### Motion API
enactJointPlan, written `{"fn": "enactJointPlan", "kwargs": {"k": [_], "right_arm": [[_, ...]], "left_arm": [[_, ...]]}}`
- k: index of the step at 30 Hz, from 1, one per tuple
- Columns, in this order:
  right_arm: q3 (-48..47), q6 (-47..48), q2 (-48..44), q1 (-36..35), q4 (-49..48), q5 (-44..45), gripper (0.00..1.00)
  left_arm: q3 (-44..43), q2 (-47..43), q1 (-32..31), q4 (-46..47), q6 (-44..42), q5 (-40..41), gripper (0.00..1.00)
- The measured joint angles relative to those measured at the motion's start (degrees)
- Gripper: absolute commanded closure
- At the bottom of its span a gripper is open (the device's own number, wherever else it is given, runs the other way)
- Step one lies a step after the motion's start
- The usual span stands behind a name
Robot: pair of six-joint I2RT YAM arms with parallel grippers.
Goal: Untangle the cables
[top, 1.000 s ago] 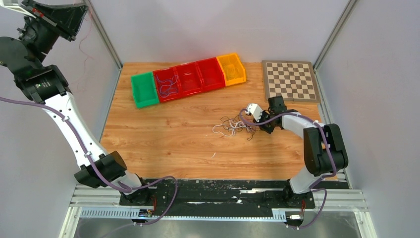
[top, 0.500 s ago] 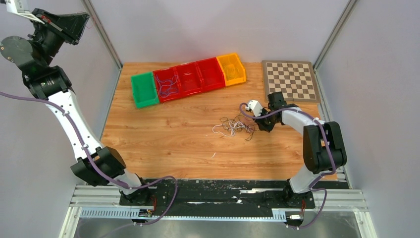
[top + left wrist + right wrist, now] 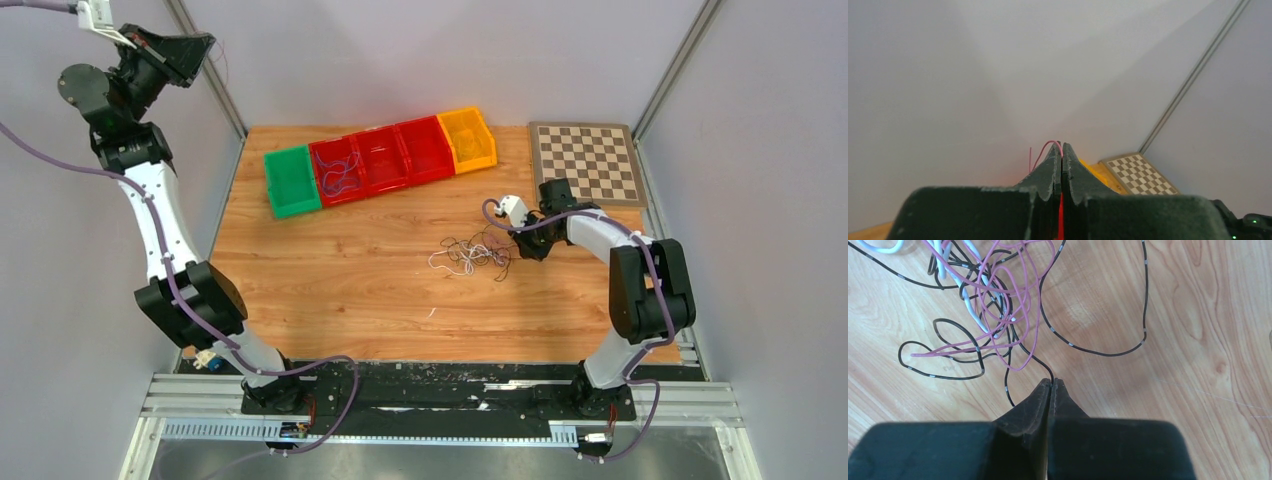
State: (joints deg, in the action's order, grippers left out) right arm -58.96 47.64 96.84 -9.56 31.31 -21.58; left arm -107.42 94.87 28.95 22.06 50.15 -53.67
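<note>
The left arm (image 3: pixel 152 205) rears straighter, its elbow (image 3: pixel 190 300) climbing toward 12 o'clock. The left gripper (image 3: pixel 207 41), pinching a pink cable (image 3: pixel 1047 145), swings toward 3 o'clock. The right gripper (image 3: pixel 522 247), clamped on a black cable (image 3: pixel 1045 367), edges toward 11 o'clock, and its white wrist camera (image 3: pixel 514 209) shifts toward 12 o'clock.

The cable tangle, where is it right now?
The cable tangle lies on the table, right of centre in the top view, just left of the right hand.
</note>
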Motion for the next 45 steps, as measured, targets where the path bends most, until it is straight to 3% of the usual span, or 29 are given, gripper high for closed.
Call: {"fn": "enactJointPlan", "kwargs": {"k": [11, 25, 32, 45], "right_arm": [[-0.8, -1.2, 0.6, 0.0, 0.7, 0.0, 1.0], [-0.8, -1.3, 0.6, -0.1, 1.0, 0.0, 1.0], [-1.1, -1.3, 1.9, -0.1, 1.1, 0.0, 1.0], [-2.5, -1.3, 3.4, -0.2, 1.5, -0.1, 1.0]], "left_arm": [[9.1, 4.4, 0.0, -6.8, -12.1, 0.2, 1.0], [-5.8, 4.6, -0.5, -2.9, -5.4, 0.4, 1.0], [-7.2, 5.7, -1.5, -1.6, -4.6, 0.5, 1.0], [5.5, 9.3, -3.1, -5.2, -12.5, 1.1, 1.0]]}}
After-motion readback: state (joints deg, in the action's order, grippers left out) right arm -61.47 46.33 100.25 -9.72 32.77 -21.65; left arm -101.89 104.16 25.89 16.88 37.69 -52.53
